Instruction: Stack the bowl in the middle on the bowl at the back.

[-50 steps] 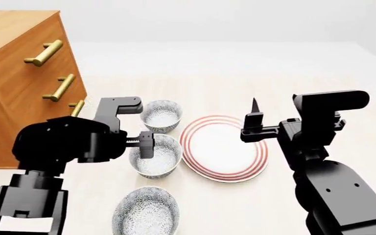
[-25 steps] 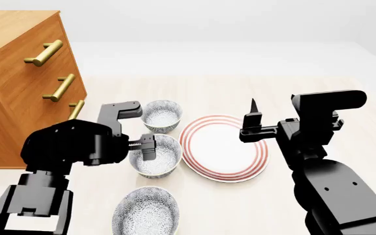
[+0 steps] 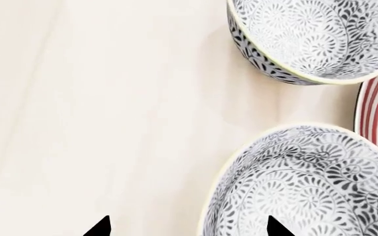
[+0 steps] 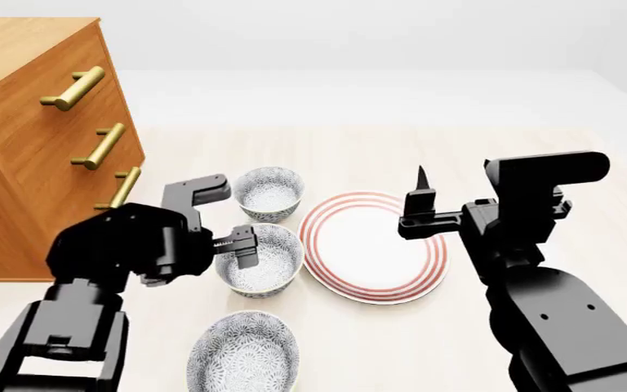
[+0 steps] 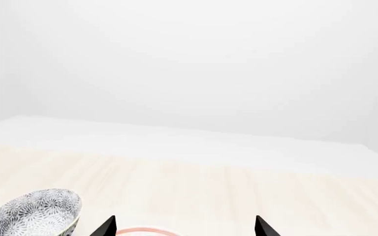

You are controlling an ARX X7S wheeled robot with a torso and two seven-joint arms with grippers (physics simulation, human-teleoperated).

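Your left claw (image 4: 239, 245) is spread apart and sitting right at the middle bowl (image 4: 261, 260), over its rim on the side toward the drawer chest (image 4: 33, 131). In the left wrist view one fingertip (image 3: 278, 228) shows over the inside of the middle bowl (image 3: 300, 187) and the other fingertip is over bare desk (image 3: 97, 108) outside the rim, so the bowl wall sits between them, but nothing is pinched. The bowl is flat on the desk.

The back bowl (image 4: 269, 193) is just beyond it, toward the far edge of the desk (image 4: 488, 147), near but not touching; the left wrist view shows a strip of desk between the back bowl (image 3: 314, 39) and the middle one. The front bowl (image 4: 244, 353) sits toward the near edge, apart from the middle bowl.

The plate (image 4: 374, 245) with the red rings is just beside the middle bowl on the side away from the chest; its rim (image 3: 373, 108) shows in the left wrist view close to both bowls. Can't tell if it touches them.

Your right claw (image 4: 420, 202) hangs in the air above the far side of the plate, spread apart with nothing in it. Its wrist view looks out across the desk, with the two fingertips well apart, catching one bowl (image 5: 35, 214) low in the corner.
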